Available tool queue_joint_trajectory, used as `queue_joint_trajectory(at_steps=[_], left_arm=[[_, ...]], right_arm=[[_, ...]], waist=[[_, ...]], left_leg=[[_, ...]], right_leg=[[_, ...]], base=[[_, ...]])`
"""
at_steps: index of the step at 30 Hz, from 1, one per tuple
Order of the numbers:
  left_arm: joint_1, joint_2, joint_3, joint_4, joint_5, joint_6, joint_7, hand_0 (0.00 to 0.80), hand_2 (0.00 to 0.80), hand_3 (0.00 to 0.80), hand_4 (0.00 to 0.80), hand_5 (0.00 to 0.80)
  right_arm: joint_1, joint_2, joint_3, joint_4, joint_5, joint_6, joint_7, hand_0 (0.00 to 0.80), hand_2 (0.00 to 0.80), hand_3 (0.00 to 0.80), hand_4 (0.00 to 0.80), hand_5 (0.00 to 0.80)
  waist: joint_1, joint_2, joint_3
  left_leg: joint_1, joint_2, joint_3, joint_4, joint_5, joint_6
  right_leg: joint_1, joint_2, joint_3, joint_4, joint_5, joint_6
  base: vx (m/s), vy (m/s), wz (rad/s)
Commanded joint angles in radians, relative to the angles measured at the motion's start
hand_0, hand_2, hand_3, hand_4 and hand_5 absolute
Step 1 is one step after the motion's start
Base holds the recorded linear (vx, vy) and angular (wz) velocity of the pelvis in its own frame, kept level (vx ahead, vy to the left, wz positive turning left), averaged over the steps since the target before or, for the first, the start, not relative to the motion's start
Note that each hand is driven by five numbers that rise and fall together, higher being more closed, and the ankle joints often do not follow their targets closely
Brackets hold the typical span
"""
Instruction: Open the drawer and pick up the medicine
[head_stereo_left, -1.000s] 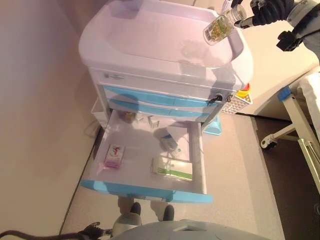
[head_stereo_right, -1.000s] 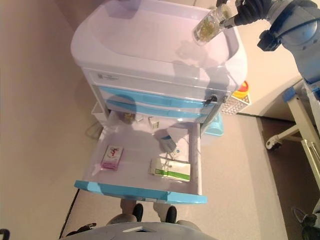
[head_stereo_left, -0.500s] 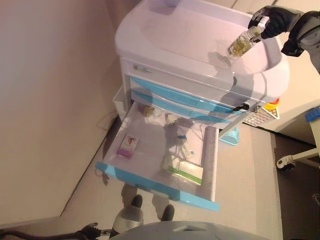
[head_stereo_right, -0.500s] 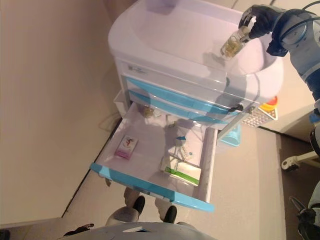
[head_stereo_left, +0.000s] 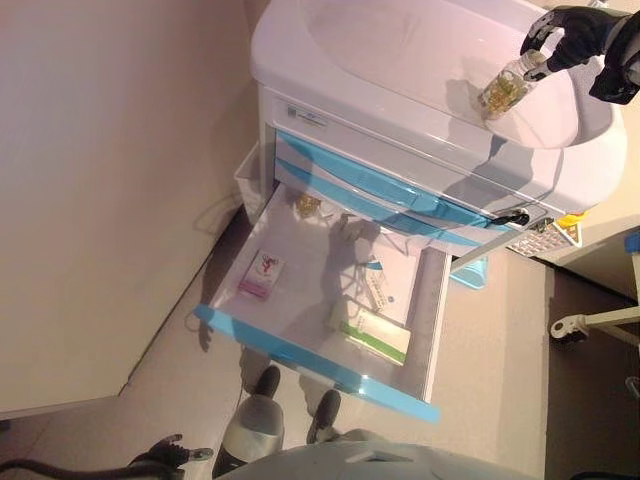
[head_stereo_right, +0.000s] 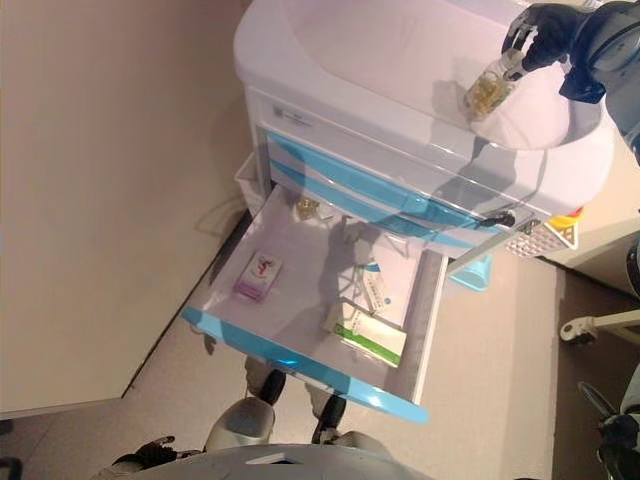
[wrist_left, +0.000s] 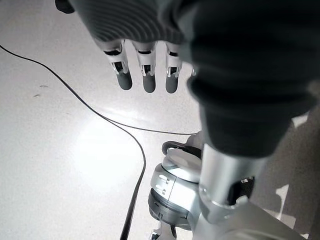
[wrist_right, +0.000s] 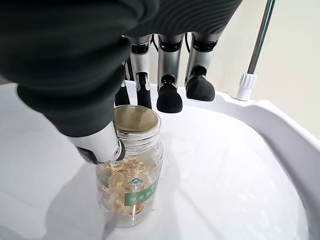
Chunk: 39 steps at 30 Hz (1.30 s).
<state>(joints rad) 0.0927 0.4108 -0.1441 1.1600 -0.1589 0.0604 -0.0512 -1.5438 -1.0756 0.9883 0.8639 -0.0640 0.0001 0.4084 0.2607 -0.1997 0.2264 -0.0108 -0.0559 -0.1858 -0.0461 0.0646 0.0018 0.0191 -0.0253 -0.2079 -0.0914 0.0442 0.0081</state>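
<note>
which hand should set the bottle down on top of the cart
Right. The right hand already holds the bottle by its top, low over the cart top. The left hand hangs open near the floor, holding nothing.

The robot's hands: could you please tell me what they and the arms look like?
Each hand has silver fingers with dark rounded tips and a black ribbed cover over its back and wrist; see the left hand and right hand. The right arm beyond the cover is silver-grey with dark fittings.
</note>
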Motion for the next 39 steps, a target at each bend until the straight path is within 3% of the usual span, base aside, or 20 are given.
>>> queue_joint_trajectory(at_steps=[1,6,7,8,9,39], left_arm=[[0.007,0.048,-0.025,0.01,-0.024,-0.023,0.001,0.0,0.0,0.0,0.0,0.0],[0.008,0.047,-0.026,0.005,-0.023,-0.025,0.006,0.0,0.0,0.0,0.0,0.0],[0.007,0.047,-0.025,0.004,-0.022,-0.023,0.007,0.0,0.0,0.0,0.0,0.0],[0.004,0.049,-0.026,0.004,-0.023,-0.021,0.008,0.0,0.0,0.0,0.0,0.0],[0.002,0.05,-0.026,0.005,-0.024,-0.019,0.008,0.0,0.0,0.0,0.0,0.0],[0.002,0.043,-0.024,0.045,-0.006,-0.038,-0.002,0.0,0.0,0.0,0.0,0.0]], right_arm=[[-0.124,-0.014,0.085,0.051,-0.036,-0.016,0.012,0.8,0.8,0.8,0.8,0.8],[-0.13,-0.012,0.095,0.061,-0.038,-0.023,0.034,0.8,0.8,0.8,0.8,0.8],[-0.129,-0.012,0.095,0.061,-0.039,-0.024,0.037,0.69,0.69,0.69,0.69,0.69],[-0.129,-0.012,0.096,0.064,-0.038,-0.03,0.036,0.395,0.395,0.395,0.395,0.395],[-0.129,-0.012,0.097,0.065,-0.037,-0.033,0.033,0.0,0.0,0.0,0.0,0.0],[-0.155,-0.017,0.05,0.077,0.09,-0.056,-0.085,0.0,0.0,0.0,0.0,0.0]], waist=[[0.019,-0.017,-0.003],[0.019,-0.021,-0.003],[0.02,-0.021,-0.003],[0.019,-0.021,-0.003],[0.019,-0.021,-0.004],[0.005,-0.014,-0.027]], left_leg=[[-0.02,-0.066,-0.046,-0.011,-0.056,0.04],[-0.019,-0.066,-0.045,-0.014,-0.054,0.039],[-0.018,-0.065,-0.044,-0.014,-0.054,0.038],[-0.018,-0.064,-0.043,-0.014,-0.055,0.037],[-0.018,-0.064,-0.042,-0.013,-0.055,0.037],[0.001,-0.058,-0.025,-0.02,-0.057,0.028]], right_leg=[[0.009,0.036,-0.006,0.089,-0.055,0.022],[0.01,0.036,-0.007,0.088,-0.054,0.022],[0.01,0.036,-0.008,0.088,-0.054,0.022],[0.01,0.035,-0.009,0.088,-0.054,0.023],[0.01,0.035,-0.009,0.088,-0.054,0.023],[0.023,0.028,-0.003,0.084,-0.052,0.03]], base=[[0.0,0.0,0.0],[0.0,0.0,0.0],[0.0,0.0,0.0],[0.0,0.0,0.0],[0.0,0.0,0.0],[0.0,0.0,0.0]])
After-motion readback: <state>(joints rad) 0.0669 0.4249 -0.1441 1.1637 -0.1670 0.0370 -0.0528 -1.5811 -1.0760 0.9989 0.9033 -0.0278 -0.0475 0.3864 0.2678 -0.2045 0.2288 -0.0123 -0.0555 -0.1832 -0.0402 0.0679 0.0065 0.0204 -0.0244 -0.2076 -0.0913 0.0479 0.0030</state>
